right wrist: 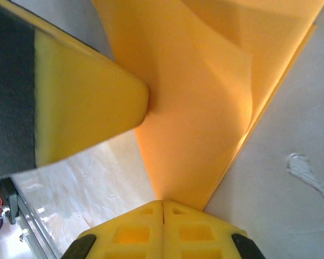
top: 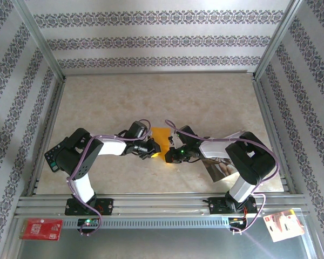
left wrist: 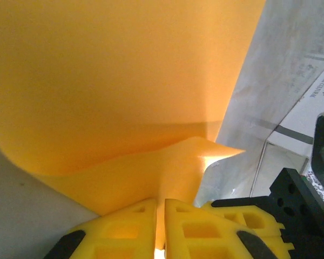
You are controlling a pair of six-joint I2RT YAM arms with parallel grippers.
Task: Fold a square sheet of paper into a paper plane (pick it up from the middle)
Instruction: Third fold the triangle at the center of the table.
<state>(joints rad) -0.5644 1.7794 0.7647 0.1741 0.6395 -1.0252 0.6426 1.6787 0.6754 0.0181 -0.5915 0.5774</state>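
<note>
The square sheet of paper is bright orange and is held just above the table between both grippers. In the left wrist view the sheet is bent over into layers, and a fold of it runs down into the narrow slit between my left gripper's yellow fingers. In the right wrist view a corner of the layered sheet ends in my right gripper, whose fingers are pressed together on it. Seen from above, the left gripper and the right gripper nearly touch. The sheet is a bent, layered piece rather than a paper plane.
A glossy printed photo sheet lies under the right arm near the front edge. A red card sits outside the rail at the front left, and another card at the front right. Bare table stretches behind the grippers.
</note>
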